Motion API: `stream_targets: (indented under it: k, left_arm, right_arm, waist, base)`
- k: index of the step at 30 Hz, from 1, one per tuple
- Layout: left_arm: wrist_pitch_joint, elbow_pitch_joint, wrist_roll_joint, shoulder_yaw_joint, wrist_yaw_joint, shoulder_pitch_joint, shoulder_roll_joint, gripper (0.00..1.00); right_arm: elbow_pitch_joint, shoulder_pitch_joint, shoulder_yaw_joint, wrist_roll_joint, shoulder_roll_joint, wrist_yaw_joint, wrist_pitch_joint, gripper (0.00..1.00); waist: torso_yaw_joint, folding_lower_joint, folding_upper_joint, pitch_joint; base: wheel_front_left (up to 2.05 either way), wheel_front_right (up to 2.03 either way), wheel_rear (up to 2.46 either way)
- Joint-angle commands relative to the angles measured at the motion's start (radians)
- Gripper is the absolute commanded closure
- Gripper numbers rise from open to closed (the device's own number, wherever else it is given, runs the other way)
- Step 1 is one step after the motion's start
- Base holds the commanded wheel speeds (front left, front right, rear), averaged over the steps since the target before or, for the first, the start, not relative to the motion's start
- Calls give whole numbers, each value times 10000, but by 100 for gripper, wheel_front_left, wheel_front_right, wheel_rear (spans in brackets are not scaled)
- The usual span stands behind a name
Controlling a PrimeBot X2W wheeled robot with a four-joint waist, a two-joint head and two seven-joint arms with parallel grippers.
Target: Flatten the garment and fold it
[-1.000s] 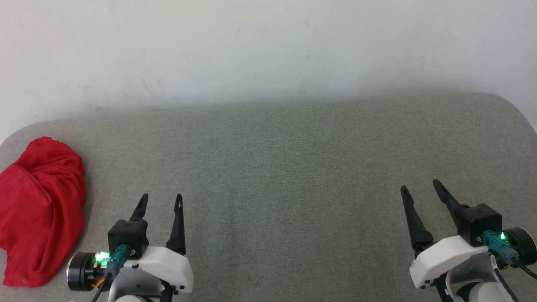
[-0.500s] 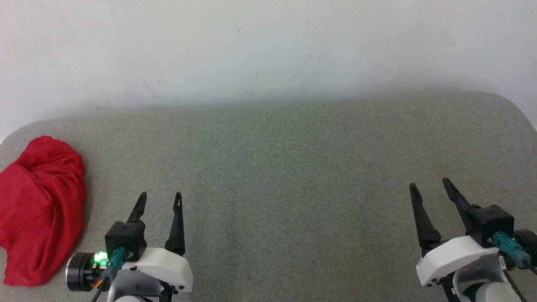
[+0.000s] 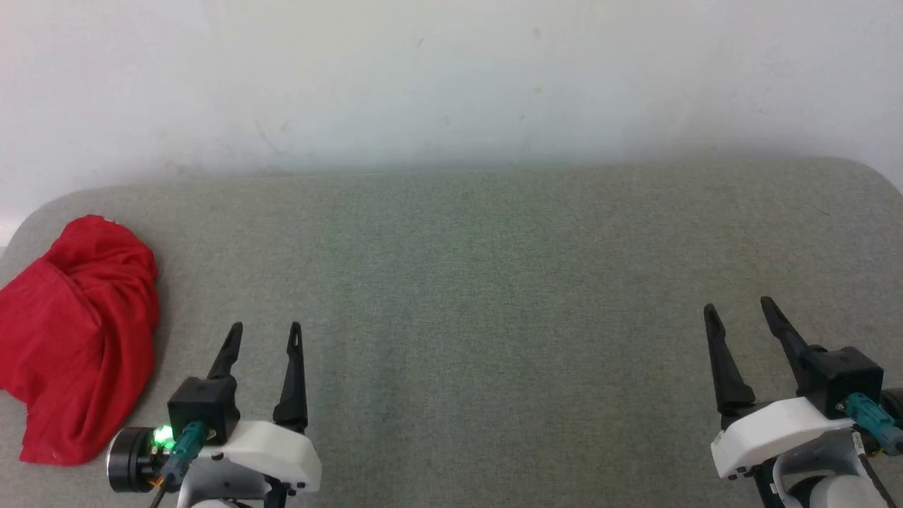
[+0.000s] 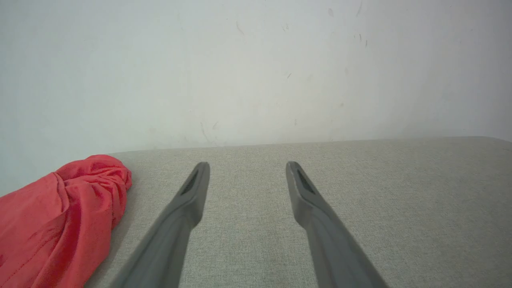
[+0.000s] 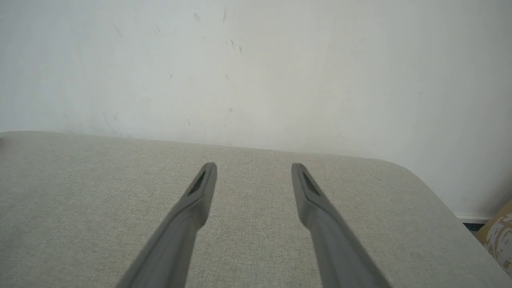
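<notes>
The garment is a bright red crumpled heap at the far left edge of the grey padded surface; its sleeves and lettering are hidden in the folds. In the left wrist view the garment lies to the left of the fingers. My left gripper hovers open just right of the heap, not touching it, with nothing between its fingers. My right gripper stands open and empty at the lower right, far from the cloth, its fingers over bare fabric.
A white wall runs along the back of the padded surface. The surface's rounded right corner drops off, with a patterned object on the floor beyond it.
The head camera has shifted slightly, moving the whole scene rightwards in the picture. My right gripper has drifted very slightly right. The garment lies as before.
</notes>
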Motion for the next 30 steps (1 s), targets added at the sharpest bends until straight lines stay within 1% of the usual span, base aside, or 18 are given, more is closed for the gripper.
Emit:
stream_targets:
  k: [1, 16, 30]
  left_arm:
    - [-95, -33, -50, 57, -74, 112, -14, 0]
    - [-409, -2, -227, 82, -103, 261, -20, 0]
    - [-701, 32, -430, 207, -141, 403, -26, 0]
  right_arm:
    - [28, 46, -60, 64, 12, -5, -104, 0]
    - [333, 64, -60, 92, 17, -8, -417, 0]
    - [756, -54, 199, 32, 21, -10, -709, 0]
  waist:
    - [71, 0, 0, 12]
    - [808, 0, 0, -16]
    - [1653, 0, 0, 36]
  base:
    - [0, 0, 0]
    - [0, 0, 0]
    - [0, 0, 0]
